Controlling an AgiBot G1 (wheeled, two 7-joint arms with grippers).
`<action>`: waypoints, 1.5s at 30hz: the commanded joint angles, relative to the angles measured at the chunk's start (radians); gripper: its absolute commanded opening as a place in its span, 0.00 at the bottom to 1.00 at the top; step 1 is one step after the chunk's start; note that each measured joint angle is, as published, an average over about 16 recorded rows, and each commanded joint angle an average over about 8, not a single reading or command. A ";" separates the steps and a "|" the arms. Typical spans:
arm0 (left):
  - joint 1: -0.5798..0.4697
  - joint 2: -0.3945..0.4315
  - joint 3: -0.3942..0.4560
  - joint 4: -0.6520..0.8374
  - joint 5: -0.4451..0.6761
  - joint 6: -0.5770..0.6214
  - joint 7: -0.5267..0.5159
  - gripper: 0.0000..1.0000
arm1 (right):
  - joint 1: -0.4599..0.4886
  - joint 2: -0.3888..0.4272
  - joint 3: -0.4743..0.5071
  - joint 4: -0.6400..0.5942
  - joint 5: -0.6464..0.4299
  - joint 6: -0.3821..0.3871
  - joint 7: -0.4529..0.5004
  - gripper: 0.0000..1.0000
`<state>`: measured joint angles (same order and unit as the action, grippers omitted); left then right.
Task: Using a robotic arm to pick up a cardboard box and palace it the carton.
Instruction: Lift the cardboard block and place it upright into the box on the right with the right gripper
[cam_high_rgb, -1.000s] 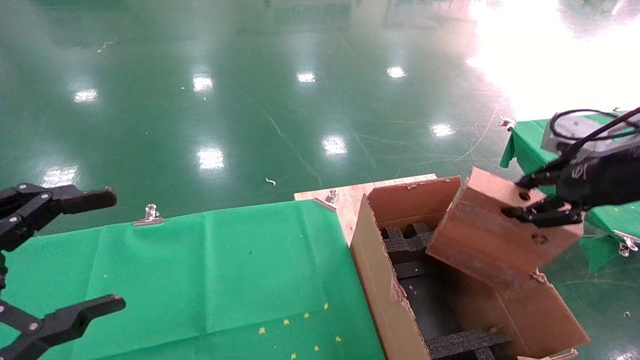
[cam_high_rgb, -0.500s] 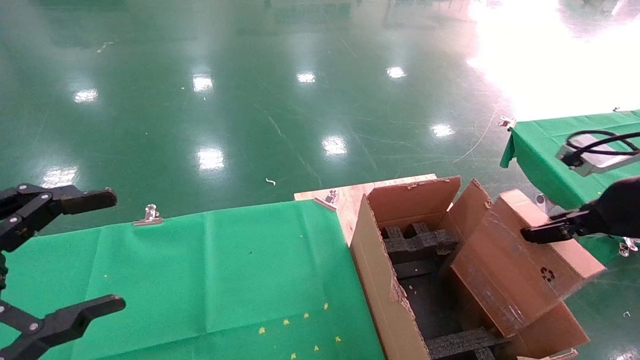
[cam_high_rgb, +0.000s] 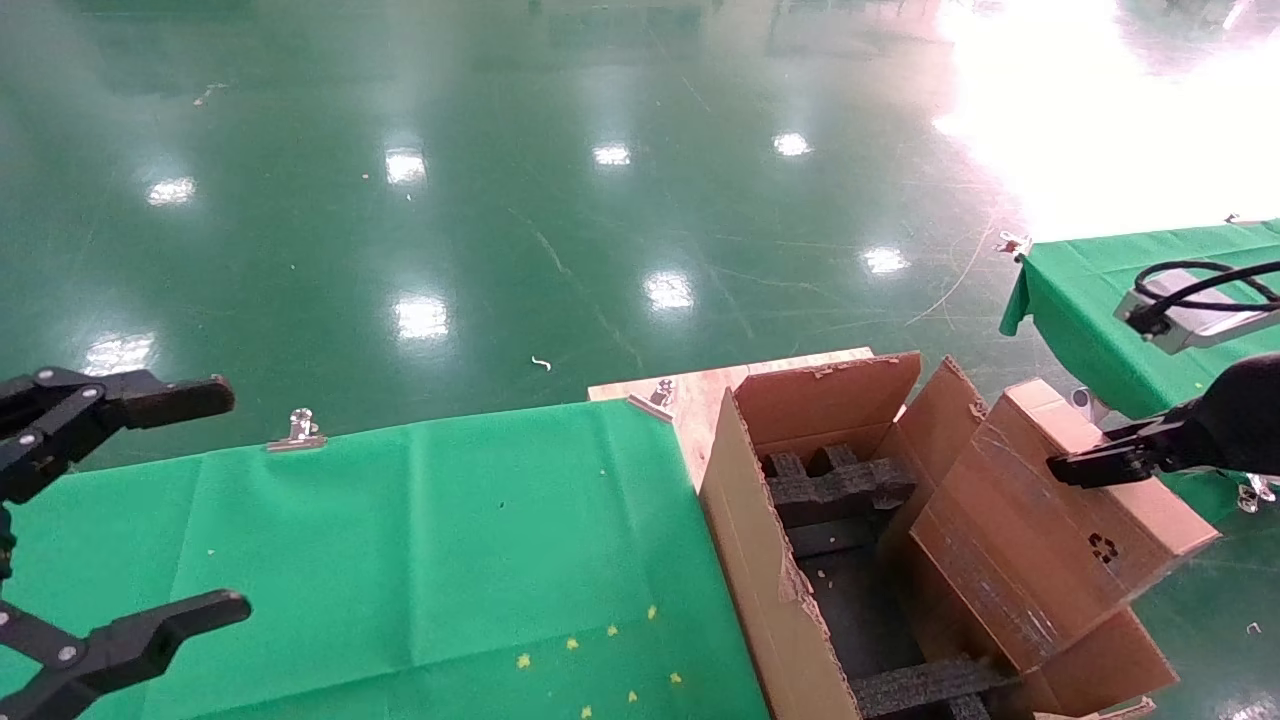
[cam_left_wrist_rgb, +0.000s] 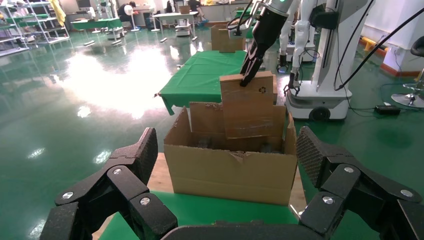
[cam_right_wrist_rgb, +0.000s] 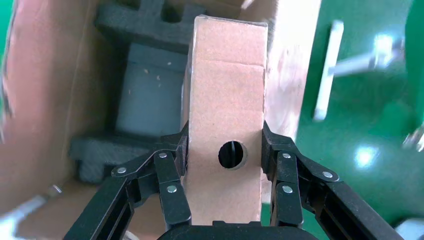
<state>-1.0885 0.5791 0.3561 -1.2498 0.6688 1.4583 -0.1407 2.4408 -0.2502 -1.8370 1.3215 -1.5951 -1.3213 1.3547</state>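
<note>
1. Black linkage fingers of the right gripper (cam_right_wrist_rgb: 225, 150) clamped on the narrow top edge of the cardboard box (cam_high_rgb: 1050, 520), one finger on each broad face, round hole between them.
2. Held tilted, lower end dipped inside the carton (cam_high_rgb: 760, 560) at its right side, upper end raised above the rim and carrying the small recycling mark.
3. Reached in from the right on the robotic arm (cam_high_rgb: 1235, 415), silver camera block and looped black cable just above the wrist.
4. Sat open beside the green-covered table (cam_high_rgb: 400, 550), black foam inserts (cam_high_rgb: 835, 490) exposed on the carton floor to the left of the box, ragged flaps up.
5. Parked over the table's near left edge: left gripper (cam_high_rgb: 90, 520), fingers spread wide, nothing between them.
</note>
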 joint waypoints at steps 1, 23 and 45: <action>0.000 0.000 0.000 0.000 0.000 0.000 0.000 1.00 | 0.000 -0.002 0.000 -0.004 0.000 0.001 0.002 0.00; 0.000 0.000 0.000 0.000 0.000 0.000 0.000 1.00 | -0.127 -0.086 -0.065 0.039 -0.090 0.119 0.296 0.00; 0.000 0.000 0.000 0.000 0.000 0.000 0.000 1.00 | -0.198 -0.112 -0.099 0.039 -0.245 0.251 0.417 0.00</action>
<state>-1.0886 0.5790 0.3564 -1.2497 0.6687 1.4583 -0.1405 2.2437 -0.3650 -1.9349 1.3597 -1.8261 -1.0782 1.7679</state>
